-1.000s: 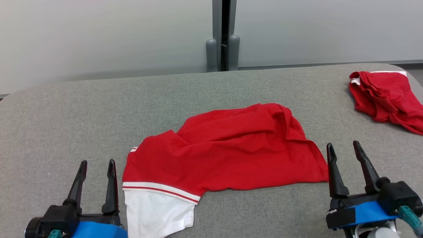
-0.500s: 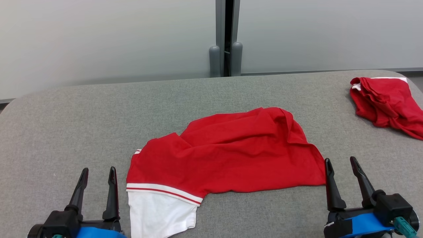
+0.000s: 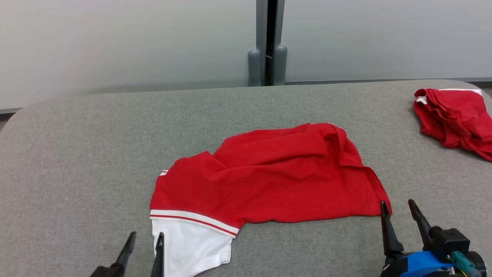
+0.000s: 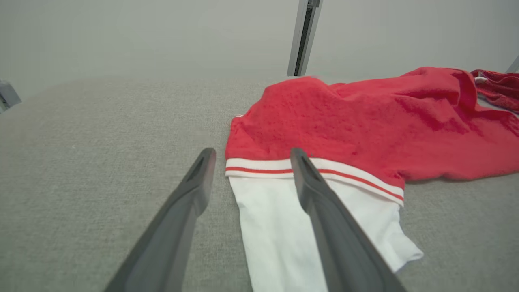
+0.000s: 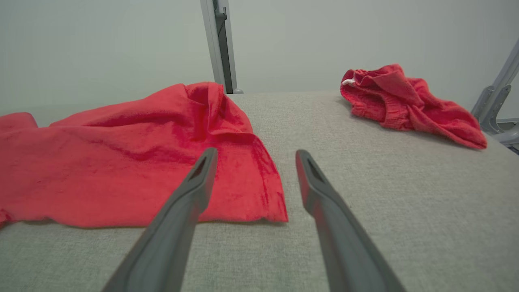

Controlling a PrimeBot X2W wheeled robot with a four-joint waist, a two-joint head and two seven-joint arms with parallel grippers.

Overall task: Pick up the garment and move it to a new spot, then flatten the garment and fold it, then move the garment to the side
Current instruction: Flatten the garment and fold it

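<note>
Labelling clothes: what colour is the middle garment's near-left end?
White, below a red-striped white band on the garment; best in left wrist view.

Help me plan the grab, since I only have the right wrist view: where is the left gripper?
Observer: The left gripper is open, its fingers either side of the garment's near left edge.
Operator: Is that end red too?
Observer: No. A white panel lies there, bordered by a white band with a red stripe.
</note>
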